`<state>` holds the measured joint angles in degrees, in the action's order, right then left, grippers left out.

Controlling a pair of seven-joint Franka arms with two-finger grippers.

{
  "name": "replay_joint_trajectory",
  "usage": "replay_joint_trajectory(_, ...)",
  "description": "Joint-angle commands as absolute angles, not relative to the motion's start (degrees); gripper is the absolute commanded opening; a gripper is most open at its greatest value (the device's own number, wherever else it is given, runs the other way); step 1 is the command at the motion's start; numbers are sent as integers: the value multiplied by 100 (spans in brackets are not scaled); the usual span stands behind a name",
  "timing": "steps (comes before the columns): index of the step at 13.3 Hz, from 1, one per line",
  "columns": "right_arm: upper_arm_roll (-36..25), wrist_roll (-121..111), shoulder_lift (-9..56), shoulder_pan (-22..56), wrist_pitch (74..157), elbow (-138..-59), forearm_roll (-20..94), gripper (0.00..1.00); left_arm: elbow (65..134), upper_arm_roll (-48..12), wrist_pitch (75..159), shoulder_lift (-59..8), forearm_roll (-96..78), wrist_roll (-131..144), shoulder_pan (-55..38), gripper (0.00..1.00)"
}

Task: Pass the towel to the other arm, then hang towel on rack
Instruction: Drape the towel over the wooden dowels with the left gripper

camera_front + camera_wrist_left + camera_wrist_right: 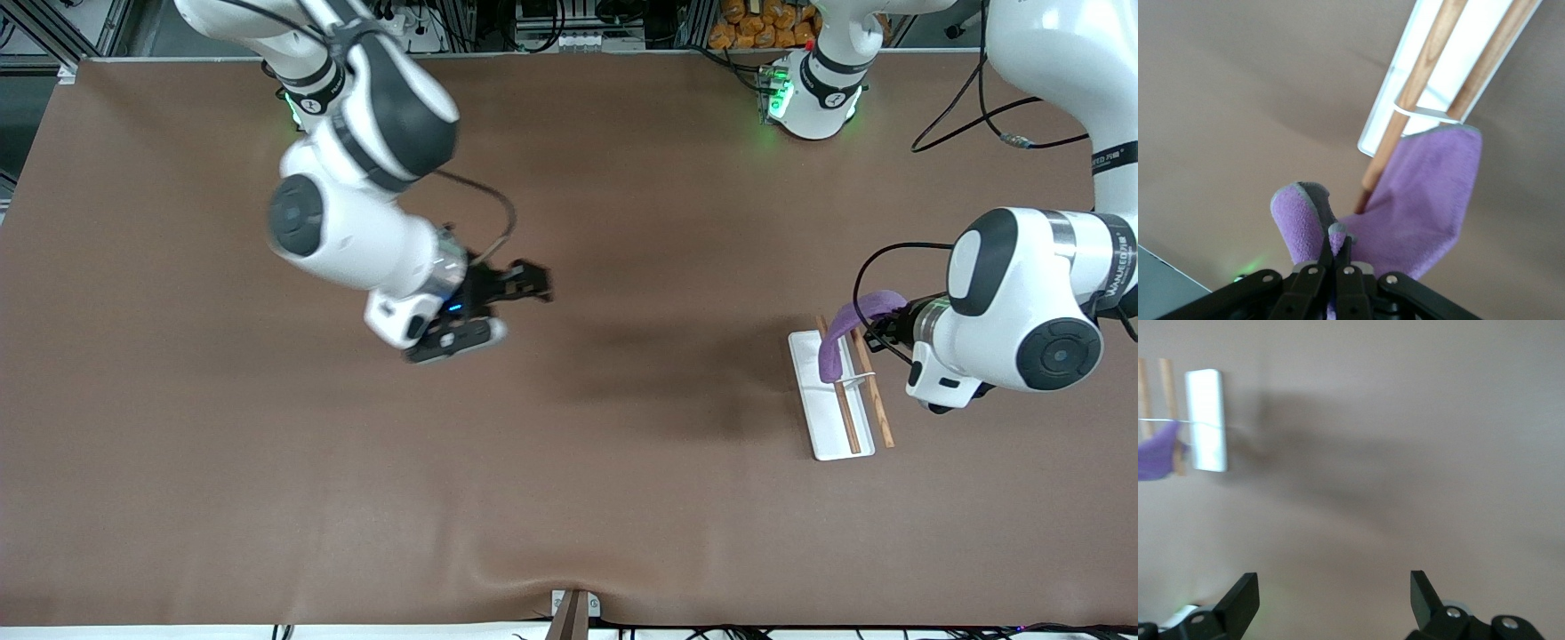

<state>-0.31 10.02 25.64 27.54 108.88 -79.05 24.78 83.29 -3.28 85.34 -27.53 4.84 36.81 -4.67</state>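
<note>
The purple towel is pinched at one corner by my left gripper, which is shut on it above the rack at the left arm's end of the table. The towel drapes down across the two brown rods, its loose end over the white base. In the left wrist view the gripper holds the towel over the rack. My right gripper is open and empty over the middle of the table; in the right wrist view the gripper faces bare tabletop, with the rack and towel farther off.
The brown mat covers the whole table. A small bracket sits at the table edge nearest the front camera. Cables trail near the left arm's base.
</note>
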Motion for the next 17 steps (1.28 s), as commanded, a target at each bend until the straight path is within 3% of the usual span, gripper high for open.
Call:
replay_joint_trajectory(1, 44, 677, 2093, 2435, 10653, -8340, 1472, 100, 8279, -334, 8446, -2734, 625, 3559, -483, 0)
replay_joint_trajectory(8, 44, 668, 1364, 1513, 9195, -8429, 160, 100, 7920, -457, 8420, -2391, -306, 3595, -562, 0)
replay_joint_trajectory(13, 35, 301, 222, 617, 9185, -9438, 70, 100, 7664, -396, 8638, -2635, -440, 3542, -554, 0)
replay_joint_trajectory(17, -500, -621, -105, 371, 8939, -9492, 140, 100, 7673, -326, 8921, -3022, -396, 3533, -493, 0)
